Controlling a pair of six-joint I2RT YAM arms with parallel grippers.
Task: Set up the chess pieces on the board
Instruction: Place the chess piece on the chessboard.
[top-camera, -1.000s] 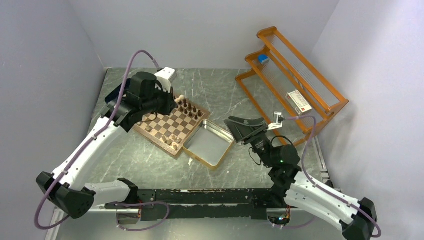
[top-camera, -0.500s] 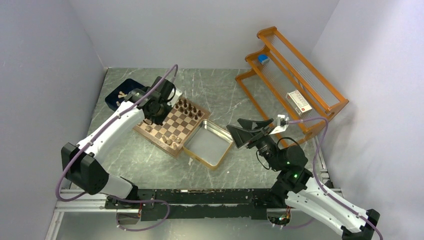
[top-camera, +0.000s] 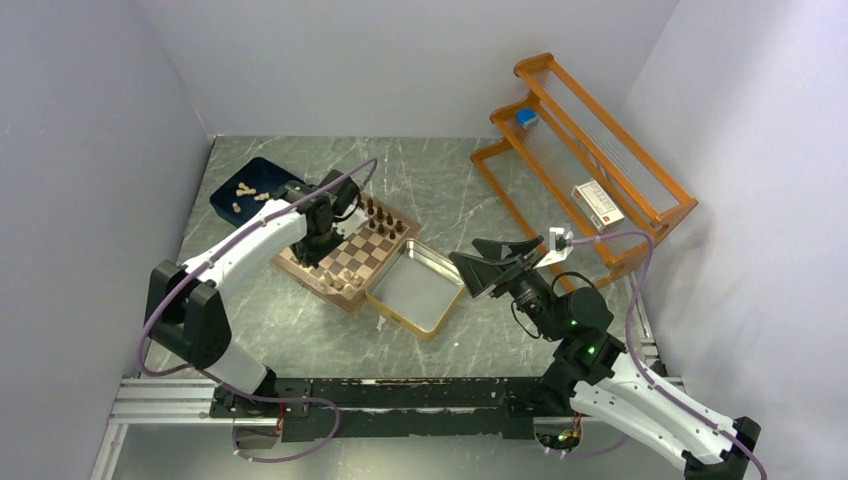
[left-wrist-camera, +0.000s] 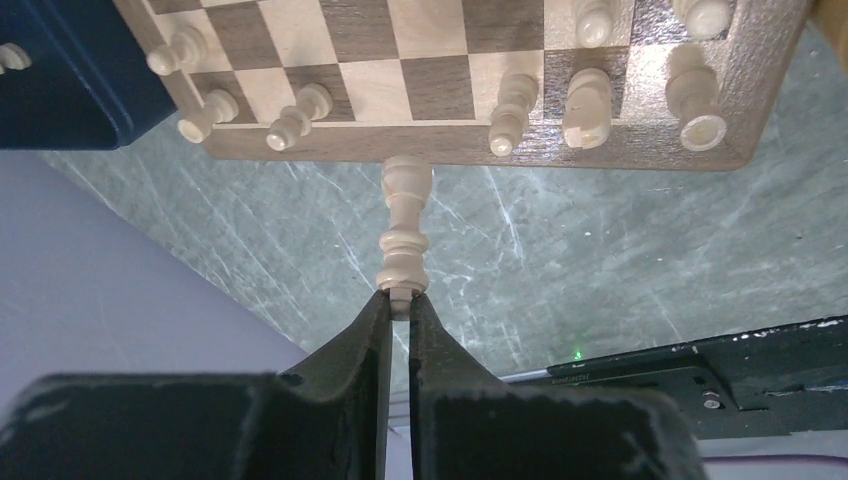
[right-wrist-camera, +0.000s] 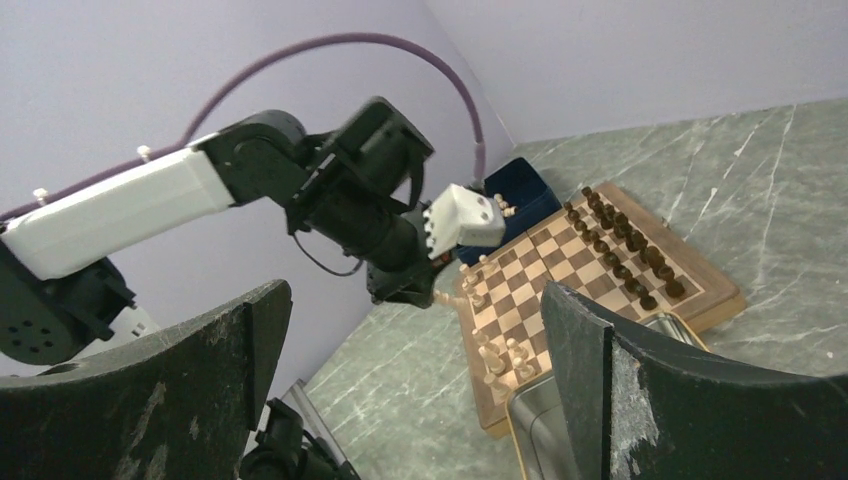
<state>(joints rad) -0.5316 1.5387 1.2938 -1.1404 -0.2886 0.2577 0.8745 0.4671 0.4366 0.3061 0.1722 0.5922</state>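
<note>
Left tool (left-wrist-camera: 398, 300) has lowered beside board (left-wrist-camera: 470, 160), pinching pale piece (left-wrist-camera: 404, 225) (bishop, perhaps).

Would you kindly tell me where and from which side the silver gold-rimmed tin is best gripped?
Pinch one thin upright wall of the silver gold-rimmed tin, away from the square wooden chessboard, from above with one finger inside: it lies open side up and looks too wide to span.
</note>
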